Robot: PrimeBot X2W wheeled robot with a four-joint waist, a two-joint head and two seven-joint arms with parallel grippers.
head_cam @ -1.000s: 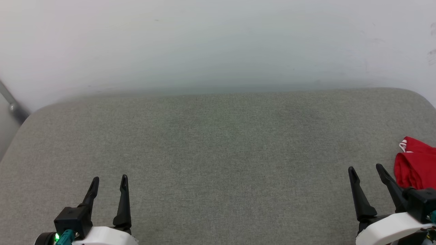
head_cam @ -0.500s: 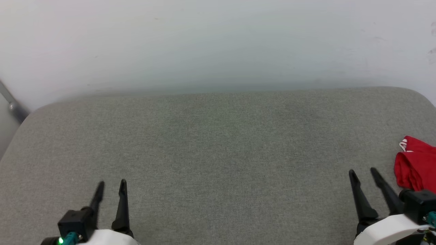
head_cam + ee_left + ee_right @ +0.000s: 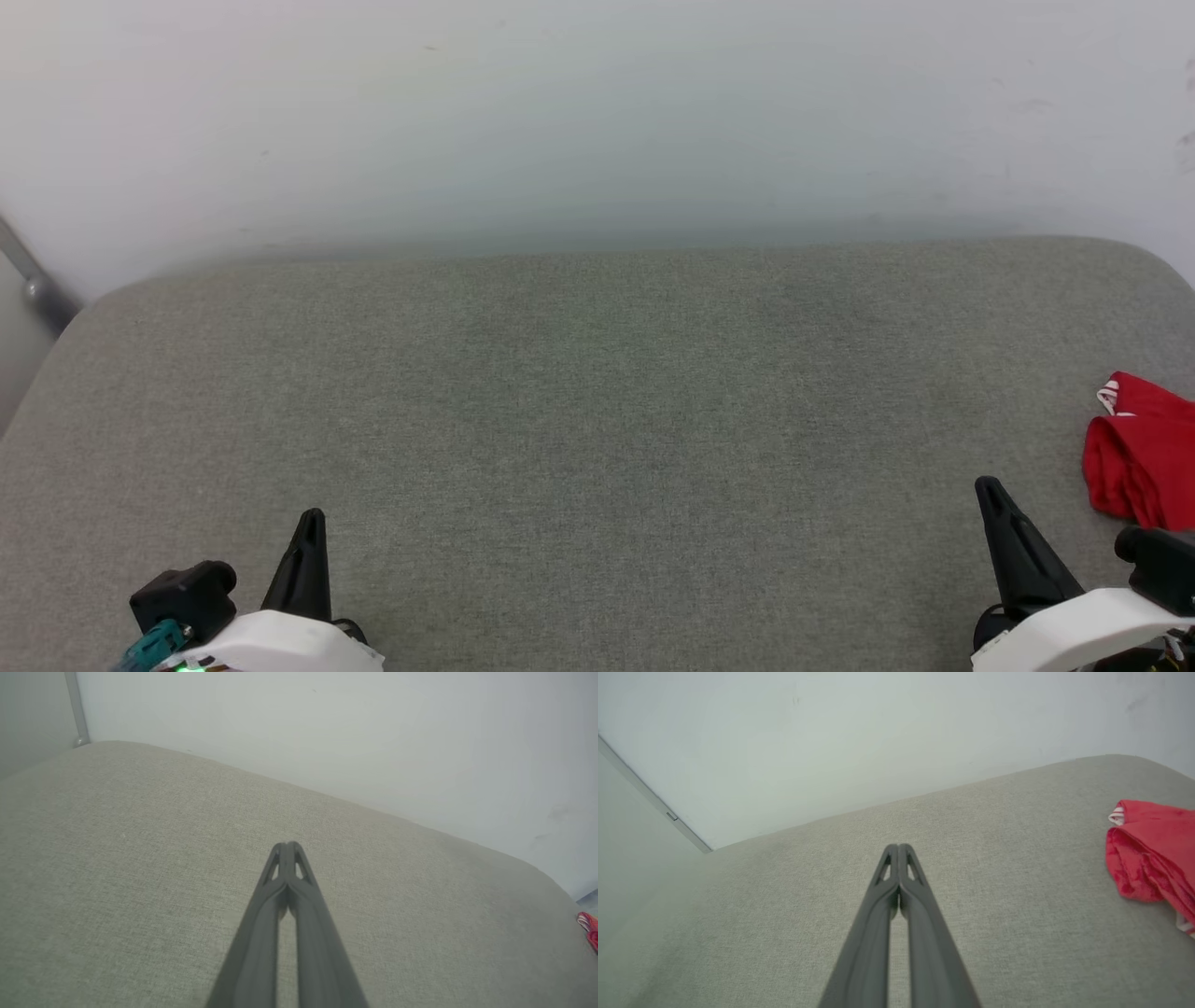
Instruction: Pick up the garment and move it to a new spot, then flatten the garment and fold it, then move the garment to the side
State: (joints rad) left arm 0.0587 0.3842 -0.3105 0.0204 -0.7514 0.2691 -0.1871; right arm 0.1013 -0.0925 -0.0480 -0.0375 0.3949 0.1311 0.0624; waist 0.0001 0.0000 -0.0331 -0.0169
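Note:
The garment (image 3: 1141, 455) is a bunched red shirt with a bit of red-white stripe trim, lying at the right edge of the grey cushion (image 3: 597, 392). In the right wrist view the garment (image 3: 1153, 854) lies to the right of the fingers, apart from them. A sliver of the garment (image 3: 589, 926) shows at the far right of the left wrist view. My right gripper (image 3: 991, 495) sits low at the right, shut and empty, just left of the garment. My left gripper (image 3: 312, 523) sits low at the left, shut and empty, its tips (image 3: 288, 847) together over bare cushion.
A pale wall (image 3: 597, 121) runs behind the cushion. A grey metal bar (image 3: 33, 280) slants at the far left corner. The cushion's back corners are rounded.
Both grippers have gone from open to shut, with nothing between the fingers. Both have sunk a little. The garment has not moved.

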